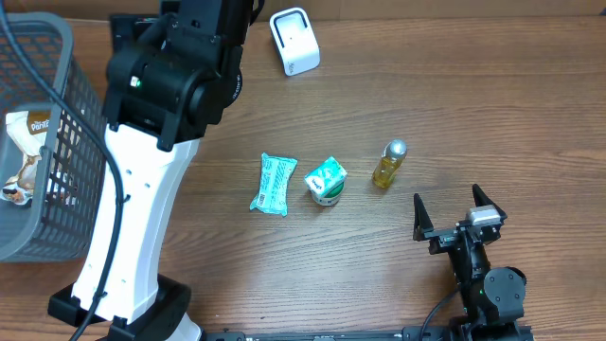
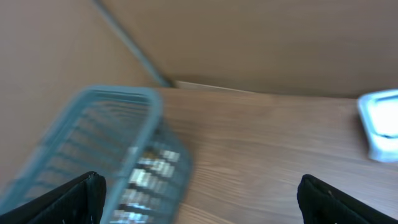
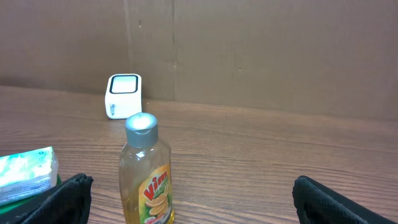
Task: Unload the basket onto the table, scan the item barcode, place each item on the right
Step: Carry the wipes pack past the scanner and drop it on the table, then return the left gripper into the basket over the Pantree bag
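Observation:
Three items lie mid-table: a flat green packet [image 1: 273,184], a small green-and-white carton [image 1: 326,181] and a yellow bottle [image 1: 389,163] with a silver cap. The white barcode scanner [image 1: 294,41] stands at the far edge. My right gripper [image 1: 457,213] is open near the front, just right of the bottle. In the right wrist view the bottle [image 3: 147,174] stands upright ahead, left of centre between the open fingers of the gripper [image 3: 193,199], with the scanner [image 3: 124,95] behind. My left gripper [image 2: 202,199] is open and empty, high over the far left; the overhead view hides it under its arm.
A grey plastic basket [image 1: 38,142] with snack packs stands at the left edge; it shows blurred in the left wrist view as the basket [image 2: 106,155]. The left arm's white column [image 1: 133,218] rises beside it. A brown wall [image 3: 249,50] backs the table.

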Available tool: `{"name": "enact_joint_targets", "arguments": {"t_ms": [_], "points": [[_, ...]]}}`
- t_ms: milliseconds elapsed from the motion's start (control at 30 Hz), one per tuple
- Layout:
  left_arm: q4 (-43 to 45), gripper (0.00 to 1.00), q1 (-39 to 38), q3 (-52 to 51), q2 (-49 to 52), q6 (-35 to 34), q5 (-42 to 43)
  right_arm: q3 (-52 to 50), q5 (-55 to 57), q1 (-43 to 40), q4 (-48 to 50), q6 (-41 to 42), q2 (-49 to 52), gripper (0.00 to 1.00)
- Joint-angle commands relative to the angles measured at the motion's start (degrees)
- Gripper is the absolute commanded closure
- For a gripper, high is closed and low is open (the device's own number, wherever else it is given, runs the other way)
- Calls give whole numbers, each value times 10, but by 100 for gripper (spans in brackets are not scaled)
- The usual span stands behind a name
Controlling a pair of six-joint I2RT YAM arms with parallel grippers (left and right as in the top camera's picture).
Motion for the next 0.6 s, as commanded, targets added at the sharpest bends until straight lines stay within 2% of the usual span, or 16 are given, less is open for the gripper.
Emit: {"name": "enact_joint_targets", "arguments": {"t_ms": [0, 233, 400, 567], "points": [[-8, 0, 29, 10, -16, 23, -104, -6, -3, -3, 3, -1, -4, 0], [-7, 1, 152, 10, -17, 24, 52, -6, -3, -3, 3, -1, -4, 0], [7, 0, 277, 10, -17, 24, 204, -6, -3, -3, 3, -1, -4, 0], [27, 0, 382, 9, -17, 24, 294, -6, -3, -3, 3, -1, -4, 0]]}}
